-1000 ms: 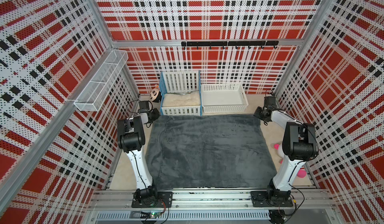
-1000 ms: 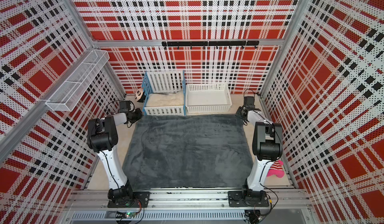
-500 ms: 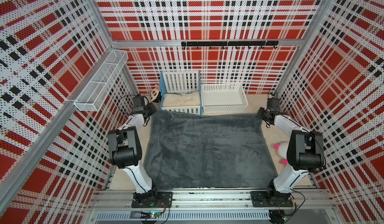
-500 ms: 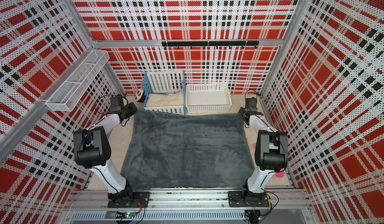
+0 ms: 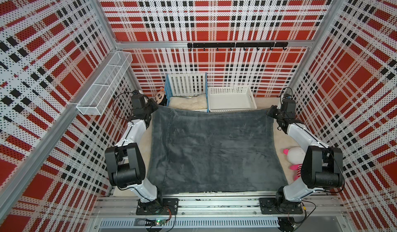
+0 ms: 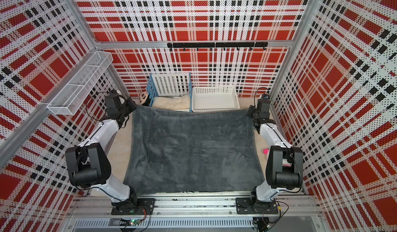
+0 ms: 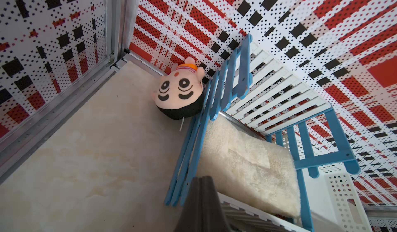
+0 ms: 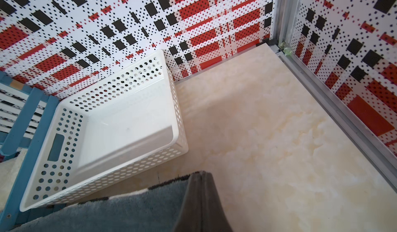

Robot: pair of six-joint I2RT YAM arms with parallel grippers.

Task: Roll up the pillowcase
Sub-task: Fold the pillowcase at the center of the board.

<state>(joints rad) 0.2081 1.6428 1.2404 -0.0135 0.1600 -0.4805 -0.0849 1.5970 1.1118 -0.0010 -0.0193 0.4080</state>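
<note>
Pillowcase [image 5: 214,151], far edge lifted higher, 2 corners pinched

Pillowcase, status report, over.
Left claw, right claw: both shut on far corners. Dark grey plush rectangular pillowcase spread flat, far edge raised, unrolled. White perforated plastic basket close behind far edge.

My cell's perforated walls [image 5: 214,16] are red, black and white plaid. A black hook rail [image 5: 236,45] crosses the back one, a white wire shelf [image 5: 105,84] hangs at left, and the floor [image 8: 268,123] is marbled cream.
</note>
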